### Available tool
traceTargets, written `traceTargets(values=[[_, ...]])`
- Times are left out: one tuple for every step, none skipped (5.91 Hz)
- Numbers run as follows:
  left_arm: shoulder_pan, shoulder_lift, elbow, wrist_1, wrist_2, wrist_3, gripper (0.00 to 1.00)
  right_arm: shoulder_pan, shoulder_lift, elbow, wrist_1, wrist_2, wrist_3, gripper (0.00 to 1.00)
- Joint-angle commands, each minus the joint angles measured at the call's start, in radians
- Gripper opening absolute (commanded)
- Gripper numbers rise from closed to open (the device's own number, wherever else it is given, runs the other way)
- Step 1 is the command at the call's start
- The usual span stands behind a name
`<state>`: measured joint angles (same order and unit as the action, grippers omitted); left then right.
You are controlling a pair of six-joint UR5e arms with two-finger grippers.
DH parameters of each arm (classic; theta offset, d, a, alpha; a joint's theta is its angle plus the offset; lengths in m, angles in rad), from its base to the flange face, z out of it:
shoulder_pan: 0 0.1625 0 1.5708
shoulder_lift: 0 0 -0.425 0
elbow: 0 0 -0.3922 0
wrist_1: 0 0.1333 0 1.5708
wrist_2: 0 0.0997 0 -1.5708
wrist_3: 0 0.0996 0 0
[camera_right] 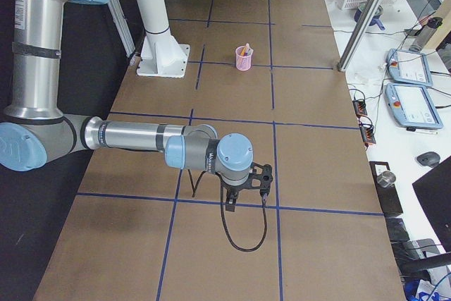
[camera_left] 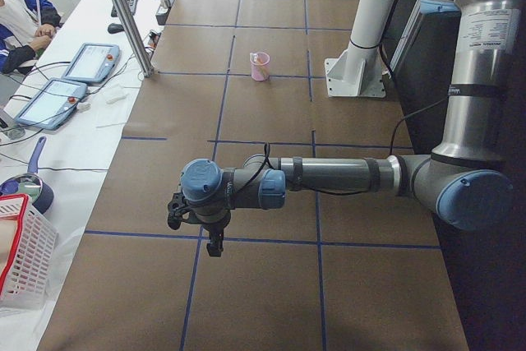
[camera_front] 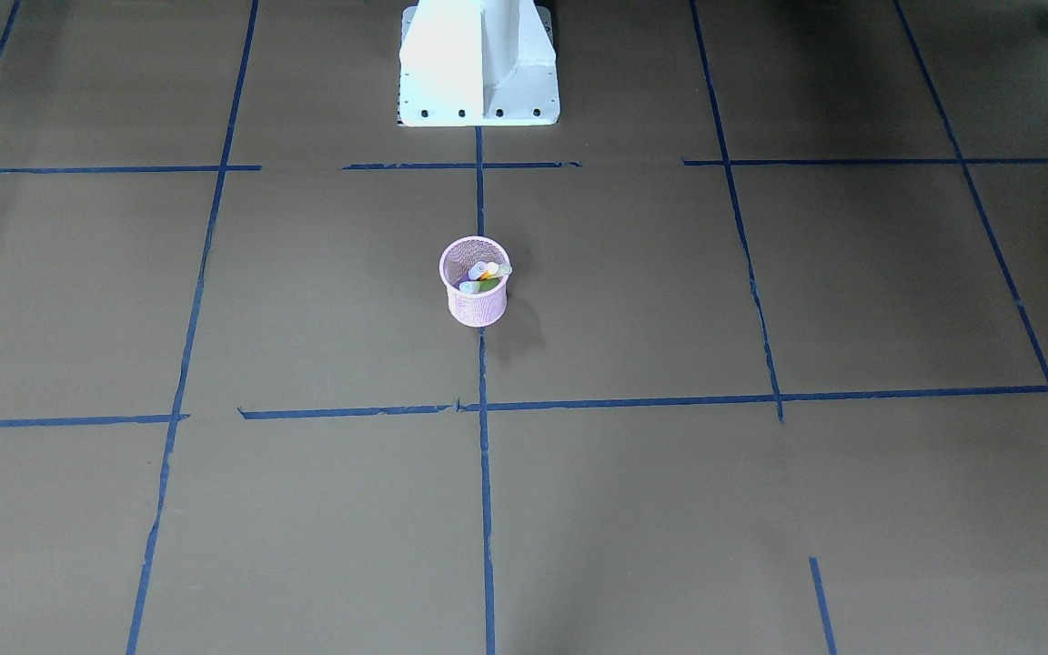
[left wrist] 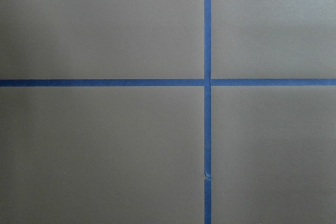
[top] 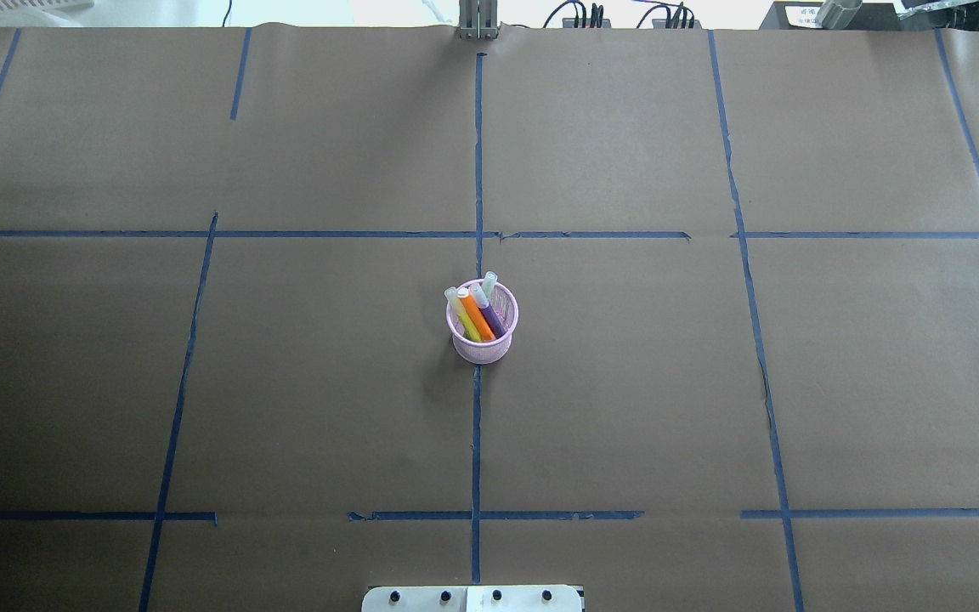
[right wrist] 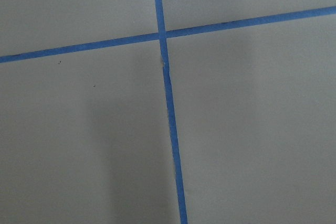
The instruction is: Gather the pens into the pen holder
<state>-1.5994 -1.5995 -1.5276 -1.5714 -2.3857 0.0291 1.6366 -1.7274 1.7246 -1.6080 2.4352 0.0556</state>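
- Pen holder (top: pixel 482 349) upright at the middle of the table (top: pixel 710 382), right on the centre line of blue tape (top: pixel 477 442); robot base at 6 o'clock in the overhead view.
- Inside it: orange pen (top: pixel 479 317), purple pen (top: pixel 495 323), green pen (top: pixel 466 321), side by side. Lower ends down in the cup at 5 o'clock, pale caps leaning out past the rim toward 11 o'clock.
- One more pale cap tip over the rim near 12 o'clock; cannot tell what it belongs to.
- No pen seen lying loose on the brown paper in either wide view. Judged: collecting done, only the retreat left.
- Left gripper (camera_left: pixel 214 244) high over a tape crossing, well apart from the holder, off toward the 9 o'clock end. Shown only from the side; wide or narrow, cannot tell. Nothing seen hanging from it.
- Right gripper (camera_right: pixel 246 199) likewise high over a crossing toward the 3 o'clock end, well apart from the holder. Opening cannot tell.
- Both wrist views: bare paper and tape only, no pen, no cup.
- To finish well: keep both arms out at their ends, no sweep through the centre. Light mesh cup with caps overhanging at 11 o'clock, so likely to tip toward that side if brushed.
- For any check pass: approach from above, never from the side.
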Motion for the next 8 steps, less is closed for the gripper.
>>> traceTargets(values=[[-0.001, 0.007, 0.000, -0.002, 0.000, 0.000, 1.00, 0.000, -0.001, 0.000, 0.000, 0.001, 0.001, 1.00], [-0.001, 0.007, 0.003, -0.002, 0.000, 0.000, 1.00, 0.000, -0.001, 0.000, 0.000, 0.001, 0.001, 1.00], [-0.001, 0.007, 0.006, -0.002, 0.002, 0.000, 1.00, 0.000, -0.001, 0.000, 0.000, 0.001, 0.001, 1.00], [0.001, 0.007, 0.010, -0.004, 0.002, 0.000, 1.00, 0.000, -0.001, 0.000, 0.000, 0.001, 0.001, 1.00], [0.001, 0.007, 0.012, -0.006, 0.002, 0.000, 1.00, 0.000, -0.001, 0.001, 0.000, 0.001, 0.001, 1.00], [0.001, 0.007, 0.012, -0.006, 0.002, 0.000, 1.00, 0.000, -0.001, 0.001, 0.000, 0.002, 0.001, 1.00], [0.001, 0.007, 0.012, -0.006, 0.002, 0.000, 1.00, 0.000, -0.001, 0.001, 0.002, 0.002, 0.001, 1.00], [0.001, 0.007, 0.012, -0.007, 0.002, 0.000, 1.00, 0.000, -0.001, 0.001, 0.000, 0.002, 0.001, 1.00]])
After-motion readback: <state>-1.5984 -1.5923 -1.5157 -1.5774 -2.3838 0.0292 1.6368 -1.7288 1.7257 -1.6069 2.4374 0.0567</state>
